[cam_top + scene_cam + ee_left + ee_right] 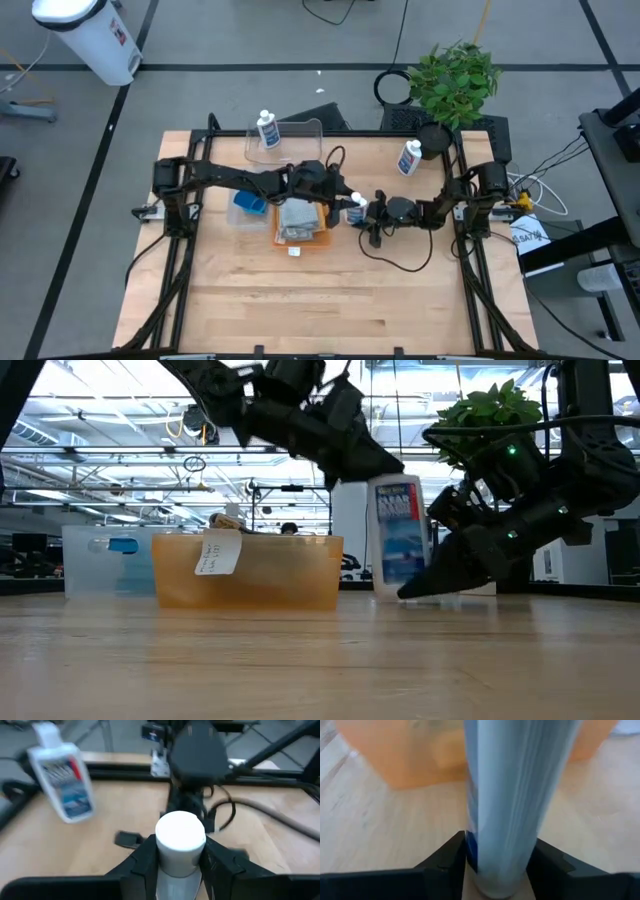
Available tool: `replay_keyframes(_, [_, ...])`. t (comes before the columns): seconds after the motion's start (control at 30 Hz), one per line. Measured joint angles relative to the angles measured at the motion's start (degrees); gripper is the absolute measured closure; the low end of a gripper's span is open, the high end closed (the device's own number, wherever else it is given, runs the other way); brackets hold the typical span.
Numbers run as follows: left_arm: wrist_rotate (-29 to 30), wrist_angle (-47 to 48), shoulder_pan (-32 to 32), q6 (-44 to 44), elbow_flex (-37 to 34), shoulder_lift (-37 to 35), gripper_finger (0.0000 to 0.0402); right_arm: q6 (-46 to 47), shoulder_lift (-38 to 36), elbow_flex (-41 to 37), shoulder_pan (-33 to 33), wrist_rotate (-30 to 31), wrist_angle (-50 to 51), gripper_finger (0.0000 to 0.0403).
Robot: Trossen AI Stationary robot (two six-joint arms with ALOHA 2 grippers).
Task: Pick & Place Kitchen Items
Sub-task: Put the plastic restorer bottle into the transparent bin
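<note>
Both end effectors meet at one bottle (354, 208) standing mid-desk: our left end effector (180, 862) pinches its white cap, our right end effector (499, 862) brackets its base, though we cannot tell if that one grips. If both pull, we risk tipping it. Just left, the orange tub (322, 238) holds a grey cloth (297, 219); farther off, the clear tub (300, 128) holds another bottle (267, 130).
</note>
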State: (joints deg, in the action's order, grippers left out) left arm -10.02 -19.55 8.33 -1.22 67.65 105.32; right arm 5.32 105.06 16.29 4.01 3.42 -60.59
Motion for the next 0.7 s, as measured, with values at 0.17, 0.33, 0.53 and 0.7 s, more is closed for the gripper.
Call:
replay_keyframes(0.17, [5.52, 4.32, 0.36, -3.62, 0.45, -9.03, 0.0287, 2.61, 0.02, 0.0, 0.02, 0.04, -0.79, 0.0234])
replay_keyframes(0.33, [6.53, 13.14, 1.81, -5.68, 0.1, -17.66, 0.0287, 3.38, 0.0, -0.02, 0.02, -0.19, -0.88, 0.0222])
replay_keyframes(0.53, [9.02, 22.72, 6.88, -7.89, -0.48, -29.98, 0.0287, 3.39, 0.0, -0.02, 0.02, -0.2, -0.91, 0.0224])
replay_keyframes(0.7, [12.53, 28.37, 12.9, -7.81, -2.27, -37.69, 0.0287, 3.39, 0.0, -0.02, 0.02, -0.2, -0.88, 0.0231])
